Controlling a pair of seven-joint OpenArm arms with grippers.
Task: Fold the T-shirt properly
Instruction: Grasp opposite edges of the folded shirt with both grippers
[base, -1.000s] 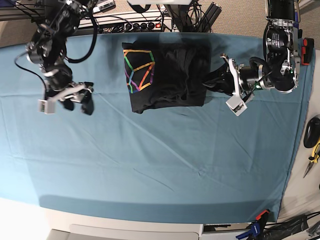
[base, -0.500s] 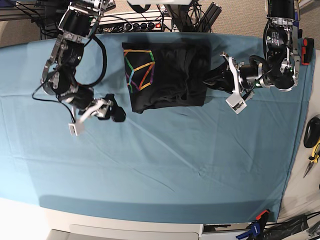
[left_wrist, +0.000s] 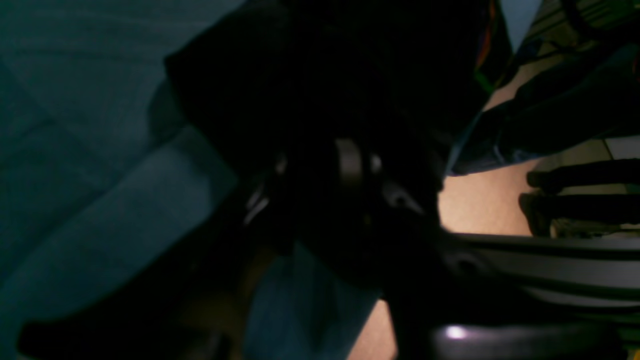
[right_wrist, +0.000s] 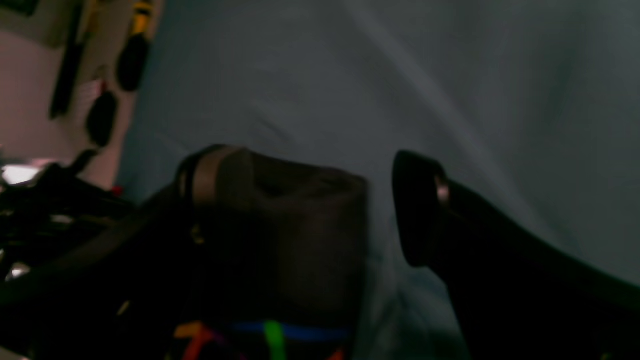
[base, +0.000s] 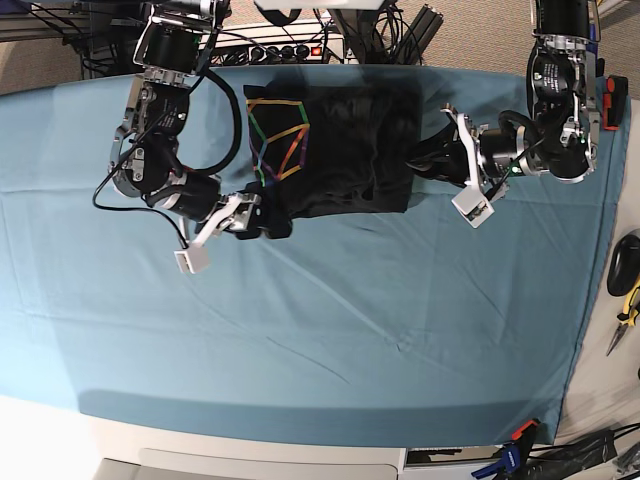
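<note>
The T-shirt (base: 335, 155), a soft black fabric folded into a rough rectangle, is laid on the teal table cloth (base: 330, 340) close to its far edge. A rainbow-coloured print (base: 278, 140) of angular lines is seen on the shirt's end nearer the right arm. The shirt's surface is rumpled into shallow folds, and its lower edge is uneven. The cloth beneath is matte and marked by long, faint creases.

The right gripper (base: 262, 222) is placed at the shirt's near corner below the print. In the right wrist view its dark, rounded fingers (right_wrist: 417, 210) are spread wide, with the shirt's corner (right_wrist: 280, 235) lying between them and bare cloth in the gap beside it; nothing is clamped.

The left gripper (base: 432, 160) is set against the shirt's opposite end, where dark fabric is bunched around its tips. The left wrist view is too dark and blurred, so whether the fabric is pinched cannot be told.
</note>
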